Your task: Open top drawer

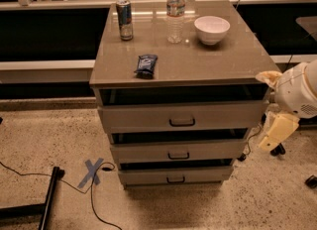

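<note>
The top drawer (181, 116) is the tallest and widest of three grey-beige fronts in the cabinet, with a small black pull handle (182, 122) at its centre. A dark gap shows between its front and the cabinet top. My gripper (276, 132) hangs from the white arm at the right edge of the camera view. It is beside the cabinet's right side at the height of the top drawer, apart from the handle.
On the cabinet top (218, 60) stand a can (124, 19), a water bottle (175, 11), a white bowl (212, 28) and a dark snack packet (145, 65). Two shorter drawers (178, 151) sit below. Cables, a blue tape cross (92, 171) and a black stand leg (48, 199) lie on the floor at left.
</note>
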Motion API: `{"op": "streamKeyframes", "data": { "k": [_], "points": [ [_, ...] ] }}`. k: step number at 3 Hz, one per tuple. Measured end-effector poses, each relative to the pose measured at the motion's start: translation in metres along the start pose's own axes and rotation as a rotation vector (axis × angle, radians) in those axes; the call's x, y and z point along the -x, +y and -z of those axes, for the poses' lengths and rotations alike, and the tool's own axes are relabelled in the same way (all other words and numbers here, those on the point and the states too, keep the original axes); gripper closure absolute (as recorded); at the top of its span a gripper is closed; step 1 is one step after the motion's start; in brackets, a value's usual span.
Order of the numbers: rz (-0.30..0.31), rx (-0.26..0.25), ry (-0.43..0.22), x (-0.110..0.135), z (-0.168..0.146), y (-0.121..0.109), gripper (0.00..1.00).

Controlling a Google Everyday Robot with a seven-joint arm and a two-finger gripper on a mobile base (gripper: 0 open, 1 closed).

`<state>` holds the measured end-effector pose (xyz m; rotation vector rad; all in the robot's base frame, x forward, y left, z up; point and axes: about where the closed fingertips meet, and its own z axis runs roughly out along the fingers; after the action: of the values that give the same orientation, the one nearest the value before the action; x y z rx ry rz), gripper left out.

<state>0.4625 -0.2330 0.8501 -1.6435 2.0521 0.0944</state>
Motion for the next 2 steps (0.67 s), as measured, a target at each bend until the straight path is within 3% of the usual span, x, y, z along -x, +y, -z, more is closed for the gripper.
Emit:
{"op": "streamKeyframes", "data": {
  "k": [1, 2],
  "points": [
    [0.019, -0.044, 0.005, 0.005, 0.006, -0.013, 0.00],
    [0.023, 0.015, -0.013, 0.007, -0.016, -0.011, 0.00]
  ]
}}
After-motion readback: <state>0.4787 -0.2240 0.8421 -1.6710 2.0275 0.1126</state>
